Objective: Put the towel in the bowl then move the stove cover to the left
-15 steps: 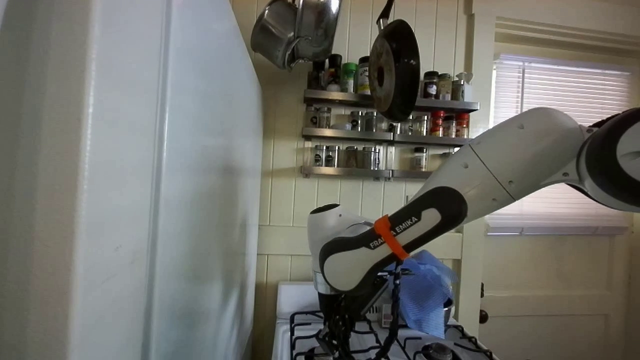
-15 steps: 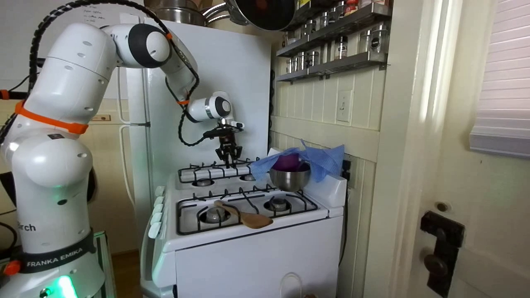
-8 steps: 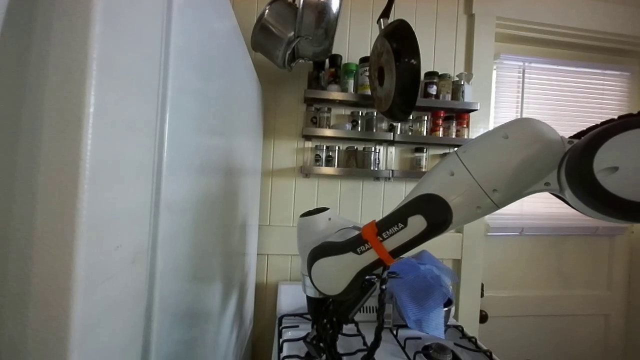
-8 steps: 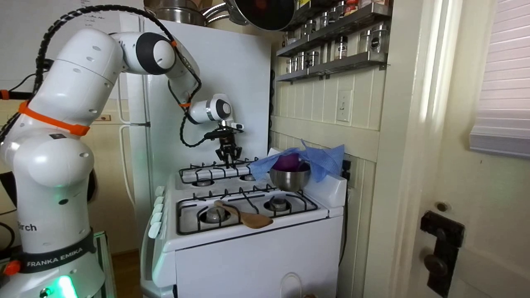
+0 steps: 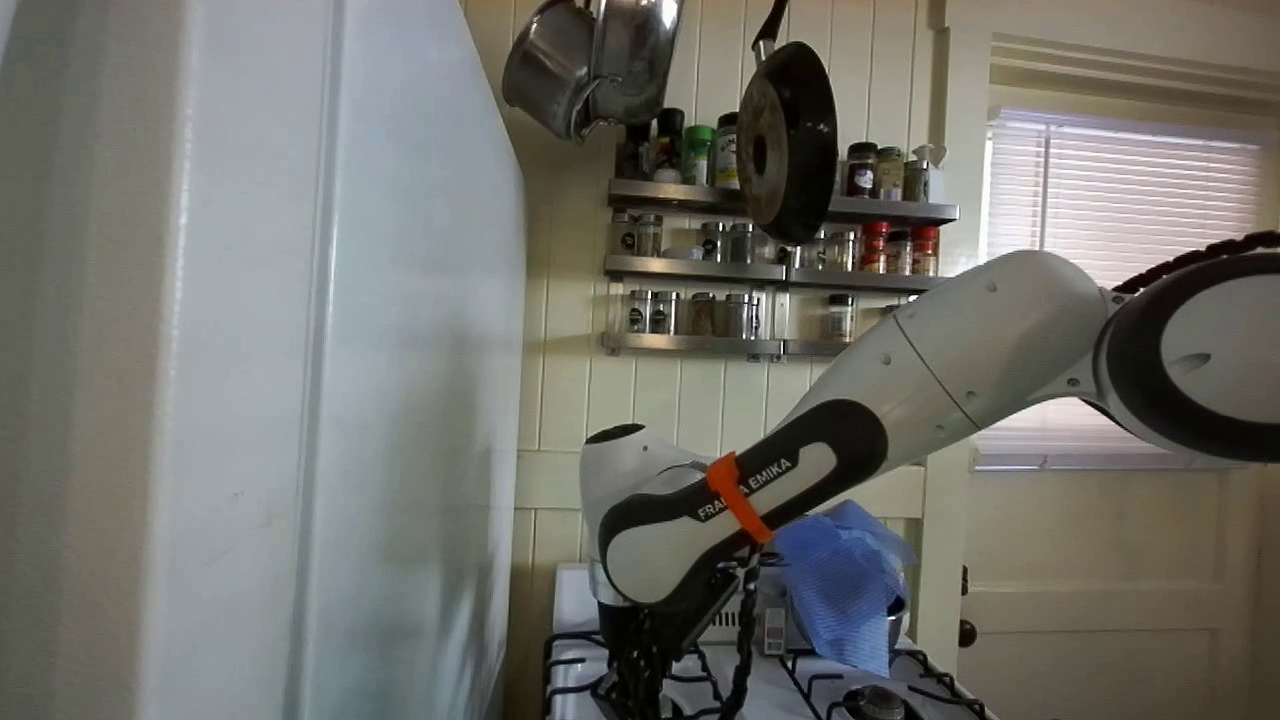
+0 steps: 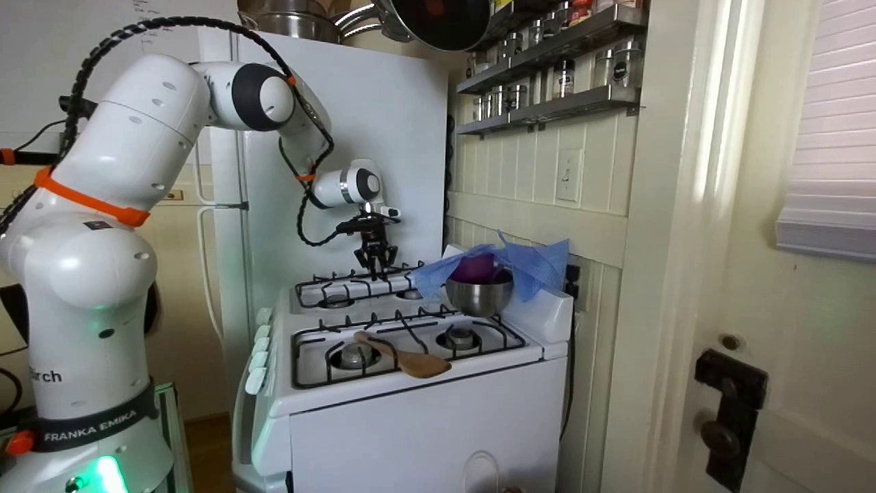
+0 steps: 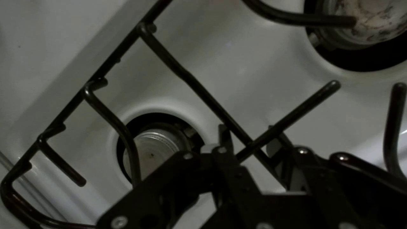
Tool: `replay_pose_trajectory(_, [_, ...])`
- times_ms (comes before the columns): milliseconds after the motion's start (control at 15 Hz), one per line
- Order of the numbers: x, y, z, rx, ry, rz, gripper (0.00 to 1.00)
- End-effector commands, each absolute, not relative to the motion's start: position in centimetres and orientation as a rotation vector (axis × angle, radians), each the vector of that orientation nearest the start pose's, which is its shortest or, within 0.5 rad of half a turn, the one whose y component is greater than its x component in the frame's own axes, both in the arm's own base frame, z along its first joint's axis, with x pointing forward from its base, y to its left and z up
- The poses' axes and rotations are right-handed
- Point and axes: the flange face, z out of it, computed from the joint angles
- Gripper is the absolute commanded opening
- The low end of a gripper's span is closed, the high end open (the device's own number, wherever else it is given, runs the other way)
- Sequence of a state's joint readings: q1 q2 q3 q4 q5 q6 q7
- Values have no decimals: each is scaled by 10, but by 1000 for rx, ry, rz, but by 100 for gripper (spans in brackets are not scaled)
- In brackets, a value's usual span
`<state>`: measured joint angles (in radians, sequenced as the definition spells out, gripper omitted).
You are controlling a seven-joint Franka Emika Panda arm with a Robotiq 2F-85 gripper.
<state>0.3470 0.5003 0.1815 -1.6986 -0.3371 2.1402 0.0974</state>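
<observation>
In an exterior view a wooden spoon (image 6: pixel 424 365) lies aslant on the near grate (image 6: pixel 295 366) of the white stove (image 6: pixel 417 424), its handle by the left burner (image 6: pixel 356 355). A refrigerator (image 6: pixel 356 123) rises just beyond the far grate (image 7: pixel 203 93). Shelves (image 5: pixel 690 266) of spice jars (image 5: pixel 650 236) line the wall (image 5: pixel 680 390), and a frying pan (image 5: pixel 805 150) and metal pots (image 5: pixel 545 70) hang high up; in an exterior view the arm (image 5: pixel 960 370) hides part of the stove.

A steel bowl (image 6: pixel 479 298) sits at the stove's right, by the back panel (image 6: pixel 544 318). A purple thing (image 6: pixel 474 269) shows at its mouth, and the blue towel (image 6: pixel 537 263) drapes out over the rim to both sides; how much lies inside cannot be told. The gripper (image 7: pixel 250 137) is low over the far grate, fingers apart, its bars showing between them in the wrist view; whether they touch, I cannot tell.
</observation>
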Motion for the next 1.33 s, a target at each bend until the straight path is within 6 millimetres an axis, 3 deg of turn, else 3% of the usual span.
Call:
replay_pose_trajectory(0, [598, 320, 314, -3169, -1021, -100, 8])
replay_pose_trajectory(800, [595, 324, 295, -3142, -1010, -125, 8])
replay_pose_trajectory(1267, [588, 319, 297, -3157, -979, -75, 8])
